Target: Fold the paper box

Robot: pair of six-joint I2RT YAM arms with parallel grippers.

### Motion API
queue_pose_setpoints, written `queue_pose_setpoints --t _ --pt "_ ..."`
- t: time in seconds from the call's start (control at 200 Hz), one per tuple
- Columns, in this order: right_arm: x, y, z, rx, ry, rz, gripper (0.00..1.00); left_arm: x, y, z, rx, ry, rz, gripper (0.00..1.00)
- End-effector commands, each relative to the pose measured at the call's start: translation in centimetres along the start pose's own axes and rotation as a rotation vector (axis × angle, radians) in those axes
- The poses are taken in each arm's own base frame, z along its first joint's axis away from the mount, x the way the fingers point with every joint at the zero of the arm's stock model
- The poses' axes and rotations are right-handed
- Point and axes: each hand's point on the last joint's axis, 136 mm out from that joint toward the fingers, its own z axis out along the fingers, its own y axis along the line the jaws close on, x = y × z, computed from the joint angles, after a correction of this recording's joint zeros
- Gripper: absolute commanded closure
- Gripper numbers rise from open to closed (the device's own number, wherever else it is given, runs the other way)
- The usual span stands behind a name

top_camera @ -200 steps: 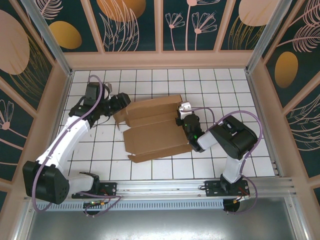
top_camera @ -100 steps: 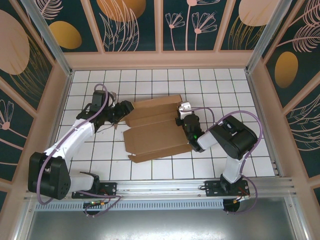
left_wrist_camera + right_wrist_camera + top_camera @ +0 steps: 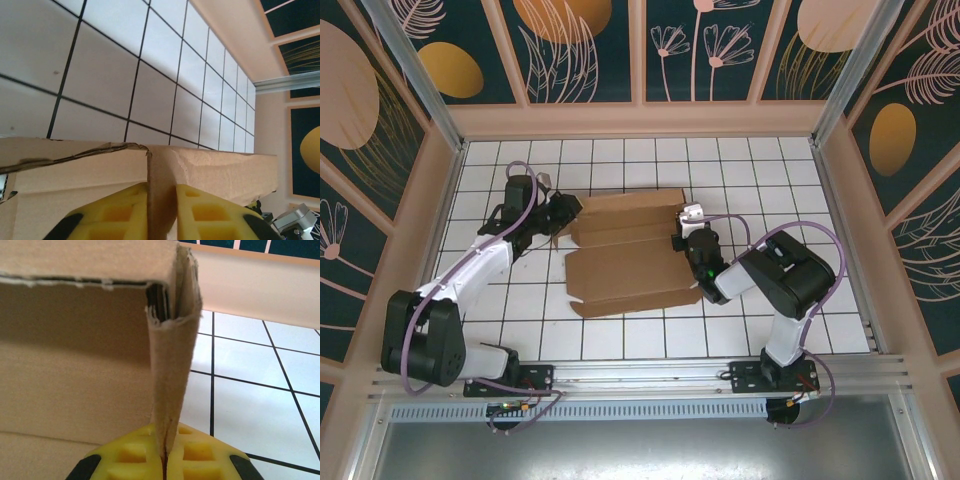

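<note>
1. White tiled table surface point(image 3: 770, 180) carries the paper box point(image 3: 630, 265), spread between the two grippers. Its widest panel lies flat on the near side of both, toward the arm bases.
2. At the box's left end, the left gripper point(image 3: 161, 192) is closed on an upright cardboard wall, with its yellow fingers point(image 3: 120, 210) pressed against either face. A frayed edge point(image 3: 75, 152) runs along the cardboard just beside that pinch.
3. At the opposite end, the right gripper point(image 3: 164, 440) is clamped on a doubled-over flap that stands straight up from between its pads.
4. The step in hand is judged to be the raising of the two end walls.
   - Both pinches are best kept low, close to the crease.
   - The two walls should be turned inward together, so that the base between the grippers is neither dragged nor twisted.
   - The frayed edge should be spared any sideways pull, since a tear could be started there.
5. Beyond the grippers, a narrower panel lies toward the back wall. It is probably best left untouched until the end walls stand.
6. Against the view of a second ago:
   - The near panel, then skewed with one corner slanting out, is now laid squarer and flatter.
   - The left gripper, then open beside the box's left edge, has been closed on it.
   - The right gripper's hold is unchanged.
</note>
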Motion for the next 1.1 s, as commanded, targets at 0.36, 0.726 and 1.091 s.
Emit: queue_pose_setpoints --t 0.36,0.726,1.091 --pt "3.4 -2.1 -0.2 0.117 0.18 -0.009 0.97 -2.2 0.3 -1.1 -0.045 -0.117 0.118 0.42" --pt "4.0 -2.2 0.4 0.131 0.22 0.01 0.99 -0.1 3.0 -5.0 -0.115 -0.207 0.182 0.7" --pt "4.2 -2.1 0.6 0.126 0.228 -0.005 1.0 3.1 5.3 -0.4 -0.245 -0.077 0.166 0.94"
